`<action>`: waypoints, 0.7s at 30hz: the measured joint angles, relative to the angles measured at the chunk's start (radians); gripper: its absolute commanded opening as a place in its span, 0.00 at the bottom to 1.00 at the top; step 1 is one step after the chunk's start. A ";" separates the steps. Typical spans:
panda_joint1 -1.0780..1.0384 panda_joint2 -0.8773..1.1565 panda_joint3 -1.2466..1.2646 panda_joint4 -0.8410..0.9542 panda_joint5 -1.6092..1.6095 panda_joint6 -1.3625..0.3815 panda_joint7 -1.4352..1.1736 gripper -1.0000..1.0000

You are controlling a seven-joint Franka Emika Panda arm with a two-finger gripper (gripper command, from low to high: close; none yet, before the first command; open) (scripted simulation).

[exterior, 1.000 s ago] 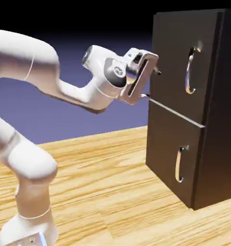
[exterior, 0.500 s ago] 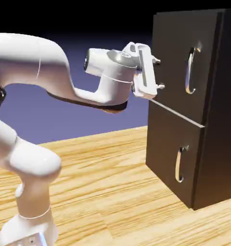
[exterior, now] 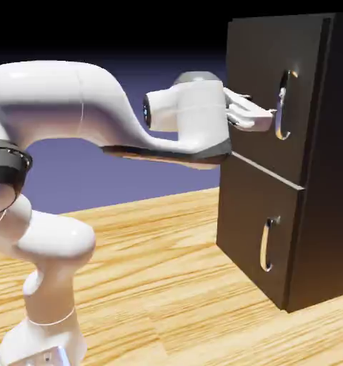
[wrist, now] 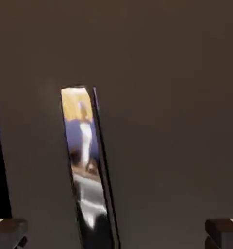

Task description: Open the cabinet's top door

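The cabinet [exterior: 324,214] is a tall dark box at the exterior view's right. Its top door [exterior: 264,64] lies flush and closed, with a curved vertical silver handle [exterior: 282,105]. My gripper [exterior: 269,114] points at that door, its tips just left of the handle and close to it. In the hand view the dark top door [wrist: 167,97] fills the picture. The handle [wrist: 87,170] runs upright between the two wide-apart grey fingertips [wrist: 9,233], left of the middle. The jaws stand open and hold nothing.
Below the top door is a shorter door with a smaller silver handle [exterior: 266,244], also closed. The cabinet stands on a wooden table [exterior: 167,286]. My white arm [exterior: 81,107] arches in from the lower left.
The arm has swung right toward the cabinet and the hand has turned to face the top door, its tips now near the handle. The jaws stayed open.
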 measured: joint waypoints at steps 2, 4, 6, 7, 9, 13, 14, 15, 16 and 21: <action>0.005 -0.001 -0.005 0.003 -0.014 -0.001 -0.006 0.50; 0.077 0.029 -0.060 0.054 -0.029 -0.006 0.006 0.50; 0.149 0.060 -0.115 0.106 -0.044 -0.011 0.019 0.50; 0.190 0.078 -0.146 0.135 -0.052 -0.014 0.026 0.50; 0.200 0.082 -0.154 0.142 -0.054 -0.014 0.028 0.00; 0.131 0.134 -0.100 0.148 -0.125 0.002 0.158 0.00; 0.107 0.151 -0.081 0.150 -0.149 0.008 0.202 0.00; 0.081 0.168 -0.060 0.152 -0.174 0.013 0.245 0.00; 0.054 0.186 -0.038 0.153 -0.197 0.018 0.289 0.00; -0.110 0.268 0.098 0.149 -0.299 0.039 0.497 0.00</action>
